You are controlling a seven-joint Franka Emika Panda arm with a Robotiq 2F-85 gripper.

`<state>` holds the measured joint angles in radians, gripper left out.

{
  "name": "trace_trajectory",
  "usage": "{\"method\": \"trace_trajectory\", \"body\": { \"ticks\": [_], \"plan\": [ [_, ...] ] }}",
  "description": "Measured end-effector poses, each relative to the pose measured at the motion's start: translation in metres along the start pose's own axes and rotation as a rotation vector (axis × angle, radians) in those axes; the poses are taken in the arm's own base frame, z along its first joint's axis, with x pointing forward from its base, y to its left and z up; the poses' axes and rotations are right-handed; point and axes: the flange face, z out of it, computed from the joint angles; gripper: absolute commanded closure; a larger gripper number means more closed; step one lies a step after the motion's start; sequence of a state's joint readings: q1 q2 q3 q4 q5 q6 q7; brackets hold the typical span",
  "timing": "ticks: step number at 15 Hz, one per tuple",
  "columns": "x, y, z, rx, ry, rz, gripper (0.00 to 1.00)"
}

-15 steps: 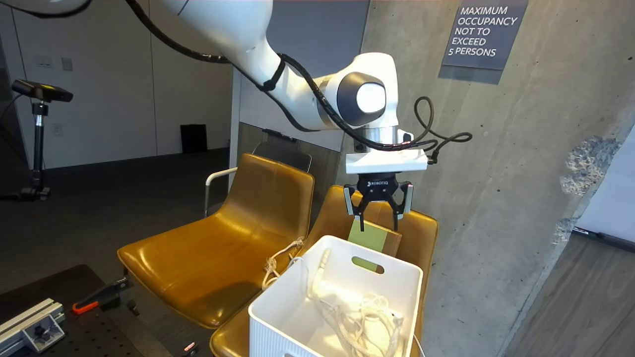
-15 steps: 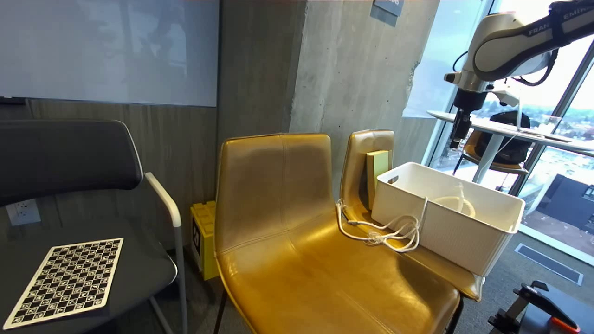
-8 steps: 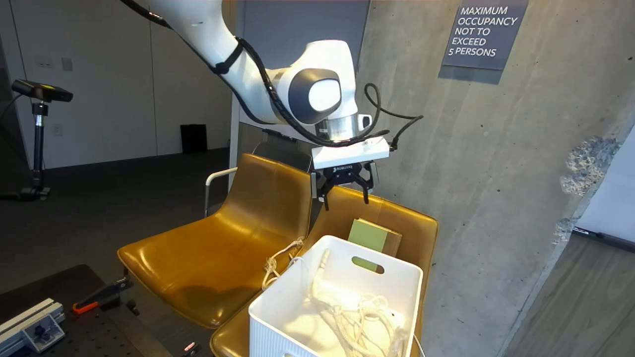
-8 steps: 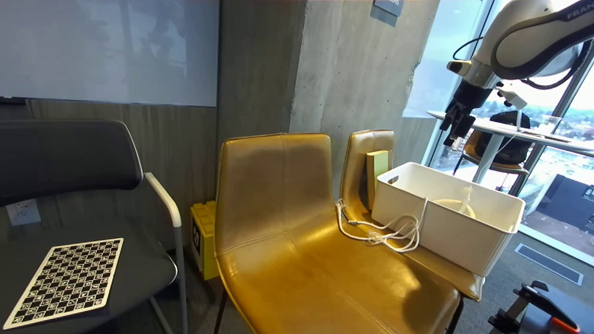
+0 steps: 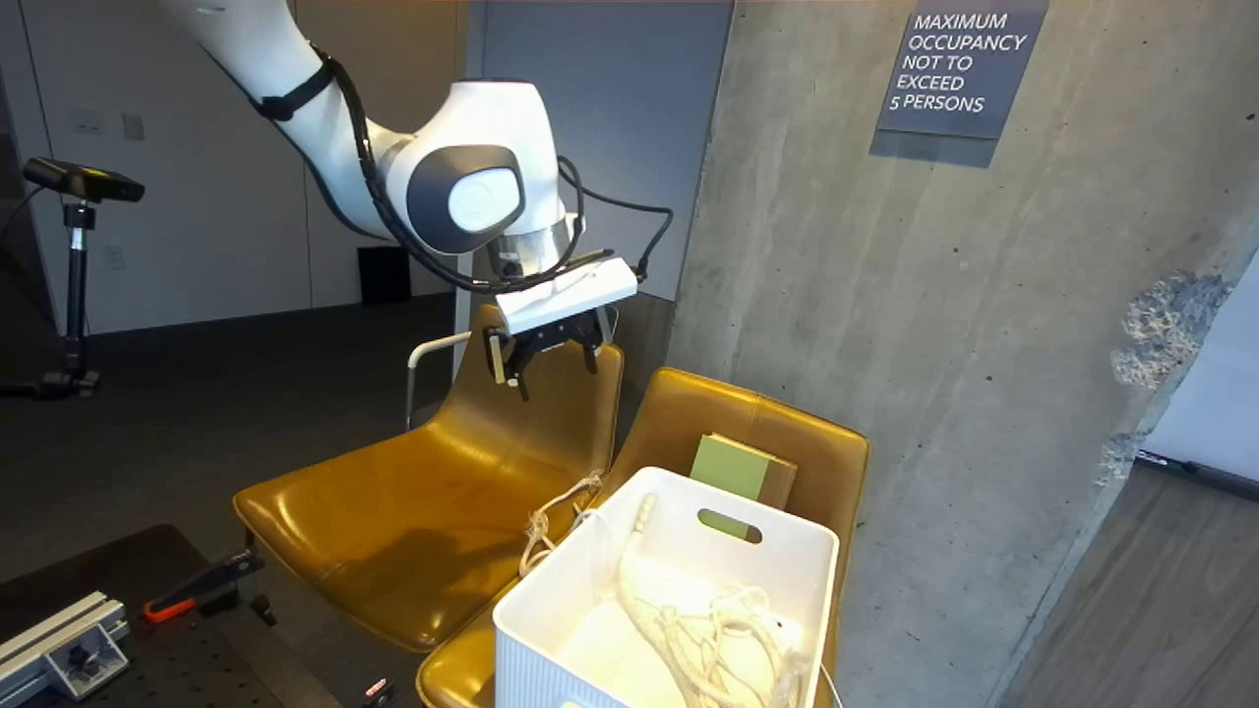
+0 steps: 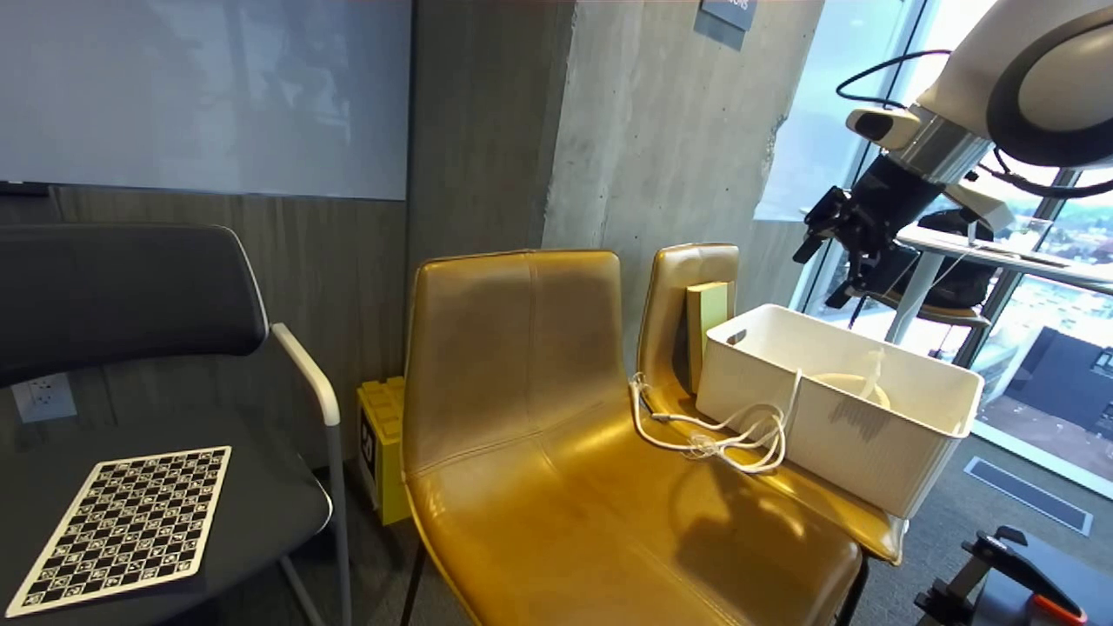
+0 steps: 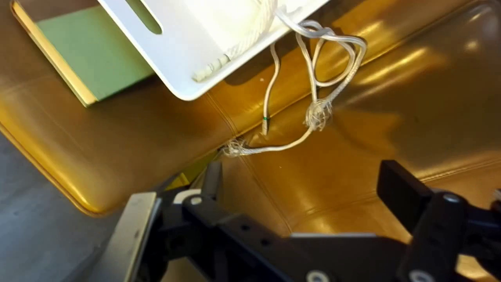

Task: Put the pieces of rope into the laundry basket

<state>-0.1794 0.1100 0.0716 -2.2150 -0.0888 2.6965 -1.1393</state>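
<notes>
The white laundry basket (image 5: 546, 664) stands on a tan chair; it also shows in an exterior view (image 6: 869, 456) and in the wrist view (image 7: 172, 55). Pale rope (image 5: 679, 639) lies inside it. Another white rope (image 6: 739, 462) with frayed knots lies outside, across the join of the two tan chairs; part of it hangs over the basket's rim. In the wrist view this rope (image 7: 274, 149) lies ahead of the fingers, with a knot at the chairs' gap. My gripper (image 5: 558, 382) is open and empty, tilted, in the air above the chairs, apart from the rope (image 7: 299, 168).
A green book (image 5: 730, 466) leans on the chair back behind the basket. The second tan chair (image 6: 522, 348) stands beside it. A dark chair (image 6: 130, 296) holds a checkered board (image 6: 130, 522). A concrete wall (image 5: 944, 344) rises behind. A dark table with tools (image 5: 197, 590) is near.
The arm has swung away from above the basket toward the neighbouring tan chair, and the gripper has tilted. The fingers stay open. The rope inside the basket has shifted a little; the outside rope and basket have not visibly moved.
</notes>
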Motion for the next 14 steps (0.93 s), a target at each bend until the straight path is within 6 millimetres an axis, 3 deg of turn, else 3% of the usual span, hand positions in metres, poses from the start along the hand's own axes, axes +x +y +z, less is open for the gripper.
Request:
{"method": "trace_trajectory", "body": {
  "ticks": [5,8,11,14],
  "plan": [
    [0.064,-0.054,0.008,0.018,-0.013,-0.288,0.00],
    [0.090,-0.080,0.031,0.026,-0.060,-0.478,0.00],
    [0.095,-0.099,0.069,0.022,-0.122,-0.664,0.00],
    [0.086,-0.101,0.110,-0.004,-0.205,-0.830,0.00]
  ]
}}
